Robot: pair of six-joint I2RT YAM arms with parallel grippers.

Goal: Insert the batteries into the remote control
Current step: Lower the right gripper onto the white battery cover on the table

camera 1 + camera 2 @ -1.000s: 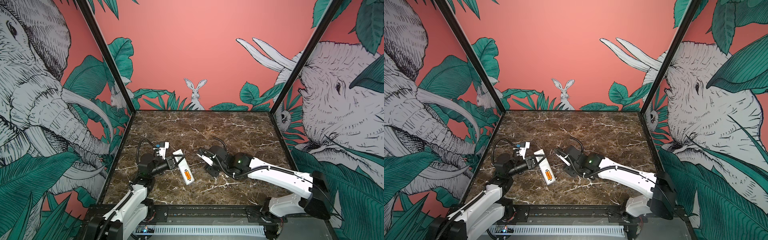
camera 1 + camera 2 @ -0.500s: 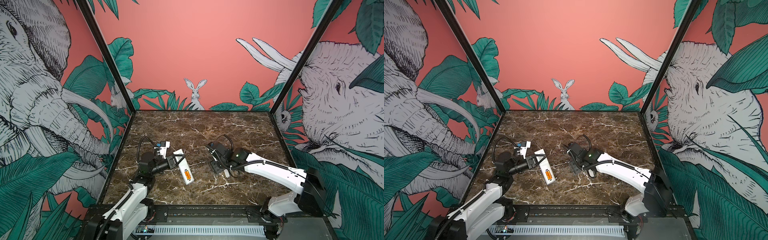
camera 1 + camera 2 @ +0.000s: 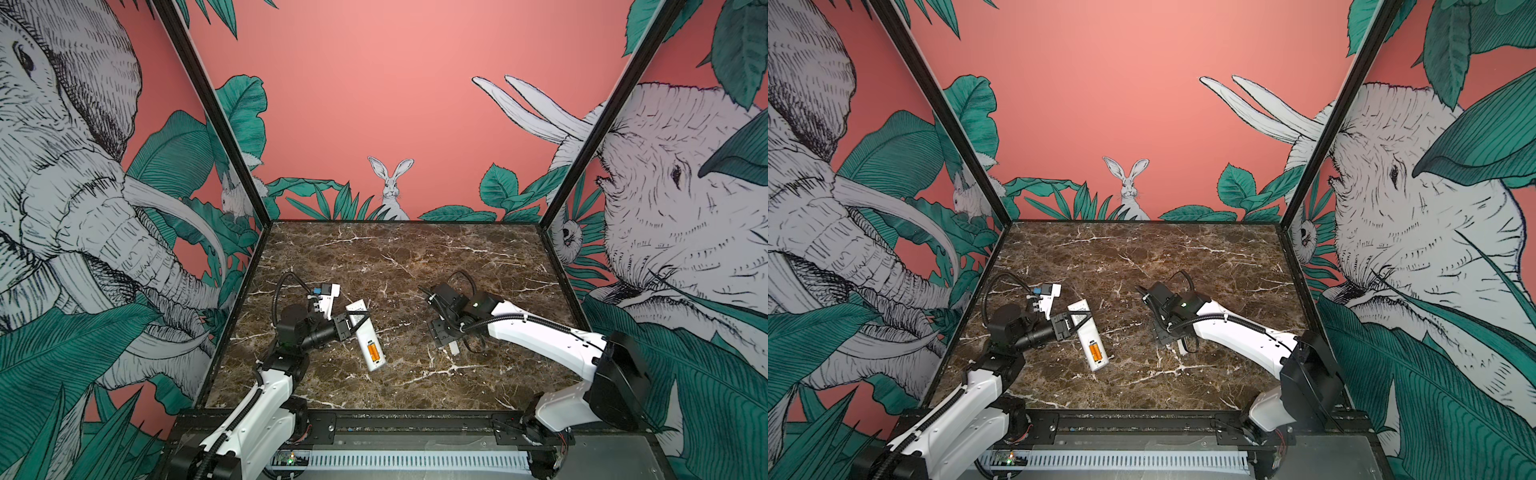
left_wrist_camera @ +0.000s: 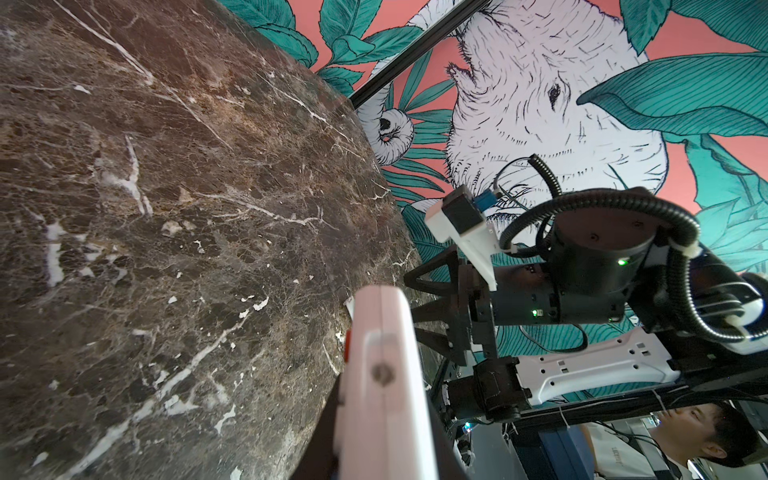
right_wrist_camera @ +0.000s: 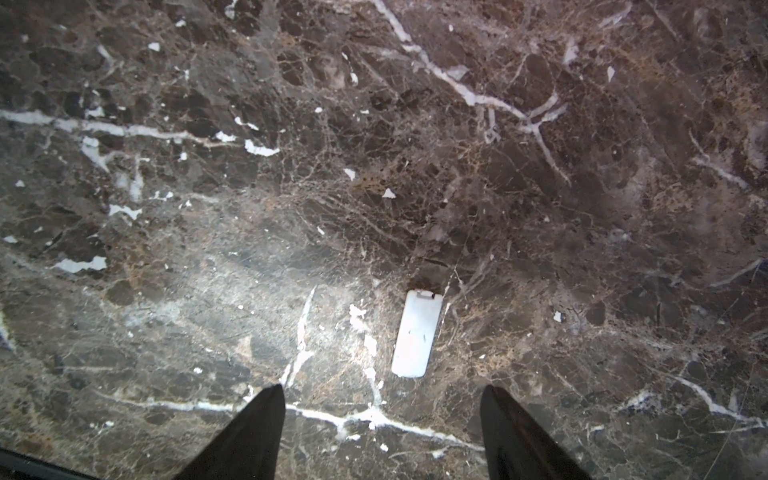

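the desk [image 3: 399, 266] is a dark brown marble slab, veined and flecked with white. a small white cover [image 5: 416, 335], flat with rounded corners, lies on the stone right of the middle; in both top views only a sliver of it shows. the remote control [image 3: 365, 334] slants over the left half; whether its near end rests on the stone i cannot tell.

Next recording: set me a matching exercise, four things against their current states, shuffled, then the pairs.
1 batteries
2 remote control
3 battery cover
4 right end effector

A open, holding nothing
B flat on the table
C side by side in the remote control
D gripped by left end effector

Pairs: 1-C, 2-D, 3-B, 4-A
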